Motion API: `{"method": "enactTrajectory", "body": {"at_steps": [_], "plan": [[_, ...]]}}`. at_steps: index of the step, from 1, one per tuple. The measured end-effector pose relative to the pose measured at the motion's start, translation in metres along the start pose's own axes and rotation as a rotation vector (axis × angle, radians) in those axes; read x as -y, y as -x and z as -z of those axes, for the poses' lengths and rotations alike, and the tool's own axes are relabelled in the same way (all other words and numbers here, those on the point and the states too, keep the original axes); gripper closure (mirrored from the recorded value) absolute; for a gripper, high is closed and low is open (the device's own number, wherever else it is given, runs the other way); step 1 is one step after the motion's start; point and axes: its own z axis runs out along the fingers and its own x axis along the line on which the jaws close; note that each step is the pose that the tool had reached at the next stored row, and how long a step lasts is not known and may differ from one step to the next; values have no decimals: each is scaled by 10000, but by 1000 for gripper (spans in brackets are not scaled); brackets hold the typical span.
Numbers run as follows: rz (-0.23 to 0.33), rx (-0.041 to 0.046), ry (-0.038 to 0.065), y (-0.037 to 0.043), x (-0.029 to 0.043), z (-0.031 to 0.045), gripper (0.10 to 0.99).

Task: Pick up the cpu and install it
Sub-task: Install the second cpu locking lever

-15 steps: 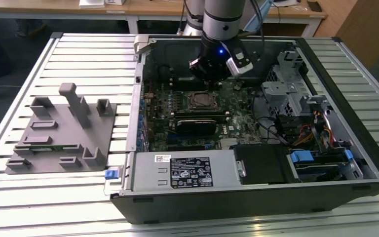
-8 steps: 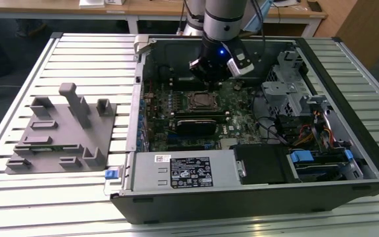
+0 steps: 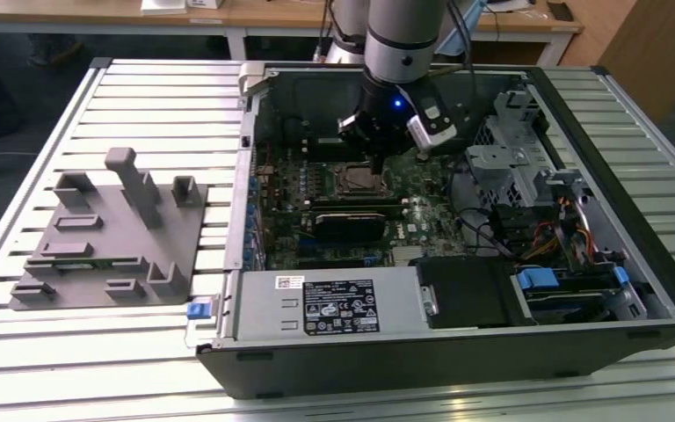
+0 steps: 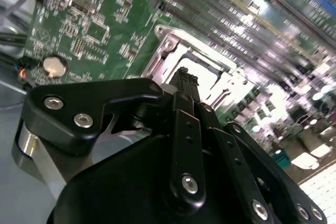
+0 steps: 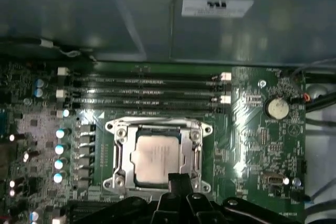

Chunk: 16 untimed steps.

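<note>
The cpu (image 5: 157, 158) is seen seated in the motherboard socket (image 5: 119, 153), with the gripper (image 5: 178, 182) poised just above it, shut and holding nothing, so installation is judged near done and a clean withdrawal called for

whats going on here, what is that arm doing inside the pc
A robot arm is reaching into an open computer case lying on a slatted table. Its end effector sits just above the motherboard's socket, at the edge of the cpu, which is seated inside the socket's metal frame. The grey fixture beside the case carries no chip.
</note>
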Motion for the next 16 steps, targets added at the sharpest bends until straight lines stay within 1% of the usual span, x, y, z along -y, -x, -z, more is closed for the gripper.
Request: {"method": "enactTrajectory", "body": {"at_steps": [1, 3, 4, 5, 9, 12, 16], "plan": [[-3, -55, 1, 0, 20, 1, 980], [-13, -234, 15, 10, 29, 0, 980], [-16, -287, 13, 11, 35, 0, 980], [-17, -303, 13, 11, 50, -1, 980], [-17, -305, 15, 10, 142, -1, 980], [-17, -305, 16, 10, 178, -1, 980], [-18, -305, 14, 0, 249, -5, 980]]}}
